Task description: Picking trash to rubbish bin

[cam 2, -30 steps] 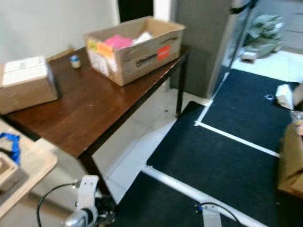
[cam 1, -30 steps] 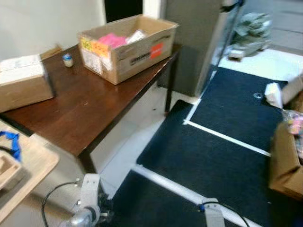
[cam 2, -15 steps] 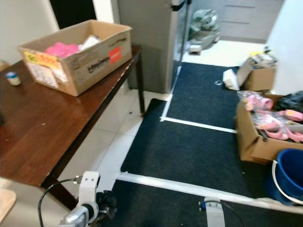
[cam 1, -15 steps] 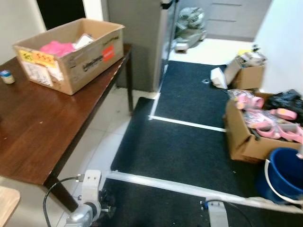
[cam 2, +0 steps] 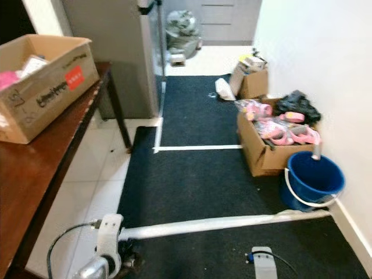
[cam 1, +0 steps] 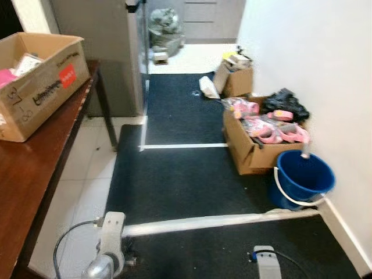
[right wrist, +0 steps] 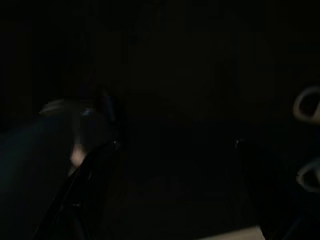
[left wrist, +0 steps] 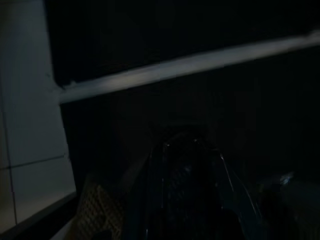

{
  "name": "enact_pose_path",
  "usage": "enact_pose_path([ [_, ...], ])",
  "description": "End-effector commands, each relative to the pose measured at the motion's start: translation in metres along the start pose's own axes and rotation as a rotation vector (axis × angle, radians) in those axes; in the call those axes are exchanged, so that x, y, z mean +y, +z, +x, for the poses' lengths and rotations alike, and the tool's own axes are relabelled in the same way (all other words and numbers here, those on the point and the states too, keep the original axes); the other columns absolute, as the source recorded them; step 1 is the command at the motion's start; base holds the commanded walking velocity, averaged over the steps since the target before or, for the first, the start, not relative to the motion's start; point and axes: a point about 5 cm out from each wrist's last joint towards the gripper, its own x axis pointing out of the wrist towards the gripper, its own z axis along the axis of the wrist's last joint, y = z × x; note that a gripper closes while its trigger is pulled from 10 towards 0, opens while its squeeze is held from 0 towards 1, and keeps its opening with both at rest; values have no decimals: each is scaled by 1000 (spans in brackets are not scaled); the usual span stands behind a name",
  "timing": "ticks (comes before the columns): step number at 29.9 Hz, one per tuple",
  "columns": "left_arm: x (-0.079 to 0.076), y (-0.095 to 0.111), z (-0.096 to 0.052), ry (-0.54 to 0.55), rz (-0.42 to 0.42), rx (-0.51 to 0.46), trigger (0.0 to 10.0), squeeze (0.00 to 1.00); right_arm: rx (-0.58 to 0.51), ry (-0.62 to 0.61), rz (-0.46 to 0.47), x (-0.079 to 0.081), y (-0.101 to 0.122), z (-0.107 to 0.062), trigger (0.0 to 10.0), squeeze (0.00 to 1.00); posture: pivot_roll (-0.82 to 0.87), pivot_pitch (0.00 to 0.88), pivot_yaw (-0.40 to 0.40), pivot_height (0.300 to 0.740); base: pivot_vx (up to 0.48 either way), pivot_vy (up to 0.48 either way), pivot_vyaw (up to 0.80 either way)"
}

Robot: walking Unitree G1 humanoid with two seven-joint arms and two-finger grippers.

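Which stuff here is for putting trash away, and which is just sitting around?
For the job:
blue bucket, the likely bin
white scrap on the black mat, maybe trash

Just sitting around:
box of pink things
brown table
box on the table

Dark wooden worktop (cam 1: 35, 168): at 9 o'clock, carrying an open brown cardboard box with a red label (cam 1: 40, 81) toward 10 o'clock. Tall grey cabinet (cam 1: 99, 46): at 11 o'clock, behind the worktop's far end. Black floor mat with white tape lines (cam 1: 186, 174): centre, running toward 12 o'clock. Round blue plastic bucket (cam 1: 302, 177): at 3 o'clock, against the wall. Open cardboard box of pink items (cam 1: 258, 136): just behind the bucket. Smaller cardboard box (cam 1: 235, 78): at 1 o'clock, farther back.
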Motion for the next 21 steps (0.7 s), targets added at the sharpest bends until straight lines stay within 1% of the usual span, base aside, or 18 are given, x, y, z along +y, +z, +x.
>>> enact_pose_path([
  [1, -1, -1, 0, -10, 17, 11, 10000, 0, 9, 1, 8, 0, -2, 0, 10000, 0, -77, 67, 44, 740, 0, 0, -800],
  [8, -1, 1, 1, -11, 21, 8, 10000, 0, 5, -5, 11, -5, 0, 0, 10000, 0, -81, 67, 47, 740, 0, 0, -800],
  [9, 0, 2, 1, -6, 33, 2, 10000, 0, 4, -6, 10, -6, 1, 0, 10000, 0, -86, 69, 51, 740, 0, 0, -800],
  [11, 5, 7, 1, 45, 20, -21, 10000, 0, -1, -1, 4, -2, 1, 0, 10000, 0, -87, 69, 51, 740, 0, 0, -800],
  [12, 5, 8, 2, 55, 27, -28, 10000, 0, -4, 3, 2, 2, 0, 0, 10000, 0, -87, 68, 50, 740, 0, 0, -800],
  [21, 0, 7, 3, 29, 33, -26, 10000, 0, -2, 8, -6, 4, -1, 0, 10000, 0, -88, 63, 46, 740, 0, 0, -800],
])
